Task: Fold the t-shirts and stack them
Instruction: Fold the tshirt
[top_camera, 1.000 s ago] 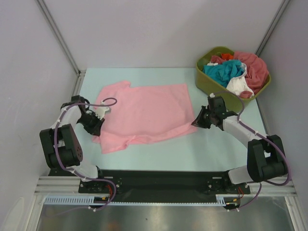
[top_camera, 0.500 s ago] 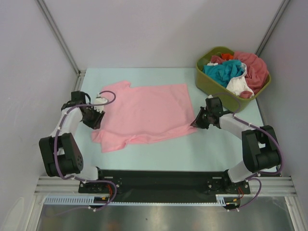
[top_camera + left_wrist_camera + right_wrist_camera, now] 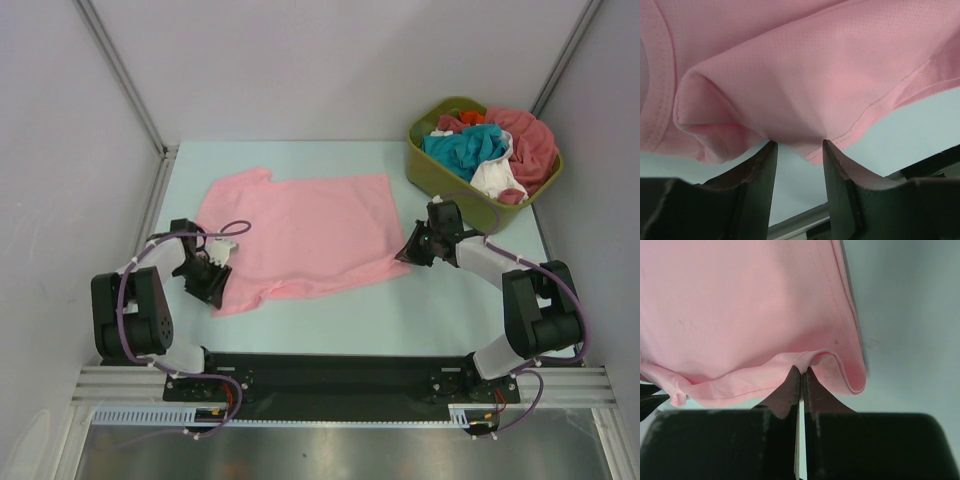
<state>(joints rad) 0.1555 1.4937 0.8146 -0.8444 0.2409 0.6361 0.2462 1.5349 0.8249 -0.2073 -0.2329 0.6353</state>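
1. Lying spread on the table (image 3: 400, 310), the light pink t-shirt (image 3: 300, 235) sits just left of the olive-green tub (image 3: 418, 158). It is mostly flat, with a rumple along the near edge, and no fold is made yet.
2. The right hand (image 3: 410, 250) is at the shirt's near right corner, on the tub's near-left side. In the wrist view it (image 3: 801, 371) is clenched on a small raised ridge of the hem. Judgement: this pinch anchors that corner so the cloth can be pulled taut or carried over.
3. The left hand (image 3: 212, 285) is at the shirt's end farthest from the tub, low over the table. In the wrist view it (image 3: 797, 145) is released: the jaws stand apart, the stitched edge of the cloth lies just at the tips, and nothing is clamped.
4. Judgement: the left hand is lined up to take that edge. With both ends held, the shirt could be lifted evenly for a fold.
5. A heap of t-shirts (image 3: 490, 150) in teal, white, coral-red and orange fills the tub, unfolded. Judgement: the task is at an early stage.
6. Risk, as judged: the bunched cloth beside the left jaws may give a grip on two layers.
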